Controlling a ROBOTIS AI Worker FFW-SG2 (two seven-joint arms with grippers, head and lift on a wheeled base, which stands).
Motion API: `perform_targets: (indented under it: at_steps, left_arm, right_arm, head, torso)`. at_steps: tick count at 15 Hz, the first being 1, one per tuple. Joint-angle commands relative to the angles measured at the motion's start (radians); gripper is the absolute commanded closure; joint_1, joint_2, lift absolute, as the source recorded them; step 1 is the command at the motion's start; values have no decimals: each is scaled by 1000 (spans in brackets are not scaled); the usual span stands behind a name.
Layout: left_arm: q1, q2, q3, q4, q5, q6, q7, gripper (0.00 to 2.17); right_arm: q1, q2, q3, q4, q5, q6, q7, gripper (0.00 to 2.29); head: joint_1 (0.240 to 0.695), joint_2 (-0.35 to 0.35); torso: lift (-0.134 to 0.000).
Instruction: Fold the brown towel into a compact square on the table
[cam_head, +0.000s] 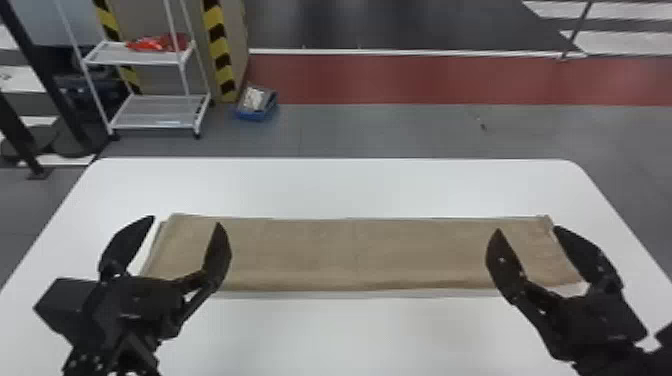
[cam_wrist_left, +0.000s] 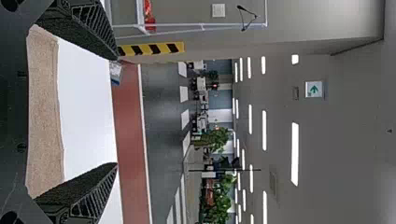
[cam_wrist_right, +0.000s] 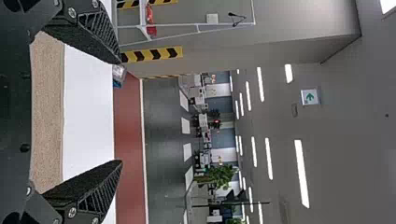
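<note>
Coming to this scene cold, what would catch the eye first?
The brown towel, a long flat strip across the white table. Then the two black grippers, both open: left gripper over the strip's left end, right gripper over its right. Behind the table, a red floor band stands out.

A workshop-like hall: black-and-yellow hazard stripes (cam_head: 218, 47) and a wheeled rack (cam_head: 155, 120), upper left of the head view; red floor lane (cam_head: 425, 80), upper right.
</note>
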Motion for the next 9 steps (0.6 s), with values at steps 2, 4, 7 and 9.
perform_targets:
  at_steps: [2, 4, 7, 9]
  left_arm:
    - [-44, 1, 6, 52, 29, 0, -3, 80]
    - [-93, 3, 7, 85, 47, 15, -9, 80]
    - [-186, 4, 9, 173, 72, 58, -12, 80]
    - [-234, 6, 9, 230, 81, 68, -10, 80]
  right_arm:
    - [-61, -9, 6, 50, 6, 15, 14, 218]
    - [-112, -12, 20, 94, 20, 46, 18, 218]
    - [-204, -25, 61, 177, 49, 110, 34, 228]
    - [-263, -28, 75, 237, 54, 156, 58, 515]
  head:
    - [695, -14]
    - [695, -6]
    - [695, 16]
    - [695, 36]
  torso:
    - [-125]
    - [-125]
    - [-125]
    - [-125]
